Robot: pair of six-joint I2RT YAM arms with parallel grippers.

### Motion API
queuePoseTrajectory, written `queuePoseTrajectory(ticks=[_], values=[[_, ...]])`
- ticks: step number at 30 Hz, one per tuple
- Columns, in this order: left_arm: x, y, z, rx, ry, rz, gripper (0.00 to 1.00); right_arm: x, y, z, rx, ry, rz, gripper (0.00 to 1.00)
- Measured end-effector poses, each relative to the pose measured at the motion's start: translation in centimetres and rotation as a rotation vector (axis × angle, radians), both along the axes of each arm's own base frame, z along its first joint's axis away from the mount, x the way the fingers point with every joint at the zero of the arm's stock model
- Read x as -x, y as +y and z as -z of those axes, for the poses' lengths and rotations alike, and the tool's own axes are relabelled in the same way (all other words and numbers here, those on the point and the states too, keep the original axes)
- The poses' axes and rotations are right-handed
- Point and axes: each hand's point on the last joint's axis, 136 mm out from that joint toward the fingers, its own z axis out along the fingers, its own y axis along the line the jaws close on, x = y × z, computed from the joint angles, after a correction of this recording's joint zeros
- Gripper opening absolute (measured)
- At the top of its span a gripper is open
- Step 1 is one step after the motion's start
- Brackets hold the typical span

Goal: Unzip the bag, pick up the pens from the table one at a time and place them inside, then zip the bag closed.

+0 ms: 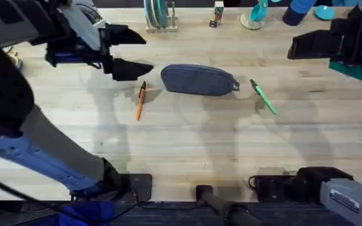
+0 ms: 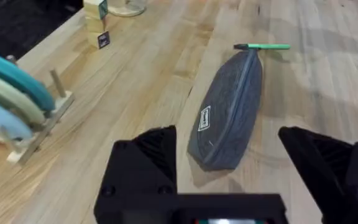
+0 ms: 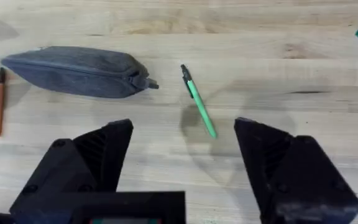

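The grey-blue pencil pouch (image 1: pixel 198 80) lay zipped shut on the wooden table (image 1: pixel 181 144), its pull tab (image 1: pixel 235 85) toward the green pen (image 1: pixel 264 96). The orange pen (image 1: pixel 140 100) lay near the pouch's opposite end, neither pen touching it.

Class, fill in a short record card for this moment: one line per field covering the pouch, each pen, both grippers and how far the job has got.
Pouch: grey-blue heathered fabric pencil pouch, lying zipped shut mid-table
Orange pen: slim orange pen on the light wooden table, at the pouch's left end
Green pen: slim green pen, beside the pull-tab end
Left gripper: open, above the table left of the pouch
Right gripper: open, holding nothing
Progress: nothing done yet
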Motion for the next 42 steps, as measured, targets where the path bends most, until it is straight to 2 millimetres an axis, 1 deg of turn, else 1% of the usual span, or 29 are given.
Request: queuePoseTrajectory(ticks=[7,8,11,15,18,22,26,28,29,31,32,33,34,42], values=[[-0.4,-2.8,2.9,0.025,0.018,0.085,0.991,0.0,0.0,0.0,0.000,0.002,0.000,0.998],[-0.4,-3.6,4.2,0.032,0.037,0.111,0.992,0.0,0.0,0.0,0.000,0.002,0.000,0.998],[-0.4,-4.0,5.2,0.039,0.061,0.120,0.993,0.0,0.0,0.0,0.000,0.002,0.000,0.998],[-0.4,-4.3,6.0,0.051,0.079,0.127,0.996,0.0,0.0,0.0,0.000,0.002,0.000,0.998],[-0.3,-4.9,6.3,0.058,0.079,0.141,0.957,0.0,0.0,0.0,0.000,0.002,0.000,0.998],[-0.3,-5.4,6.2,0.062,0.067,0.156,0.789,0.0,0.0,0.0,0.000,0.002,0.000,0.998],[-0.4,-5.4,6.1,0.063,0.061,0.156,0.675,0.1,0.0,0.1,0.000,0.005,0.000,0.998],[-0.4,-5.4,6.1,0.062,0.057,0.156,0.602,0.1,0.0,0.1,0.000,0.005,0.000,0.998],[-0.5,-5.4,6.1,0.061,0.055,0.156,0.549,0.1,0.0,0.1,0.000,0.005,0.000,0.998],[-0.5,-5.4,6.1,0.061,0.052,0.156,0.225,0.1,0.0,0.1,0.000,0.006,0.000,0.998],[-0.5,-5.5,6.1,0.060,0.051,0.158,0.096,0.1,0.0,0.1,0.000,0.006,0.000,0.998],[-0.5,-5.5,6.2,0.059,0.049,0.159,0.059,0.1,0.0,0.1,0.000,0.005,0.000,0.998],[-0.5,-5.5,6.2,0.059,0.050,0.160,0.048,0.1,0.0,0.1,0.000,0.006,0.000,0.998],[-0.5,-5.5,6.2,0.059,0.051,0.159,0.044,0.2,0.0,0.1,0.000,0.010,0.000,0.998]])
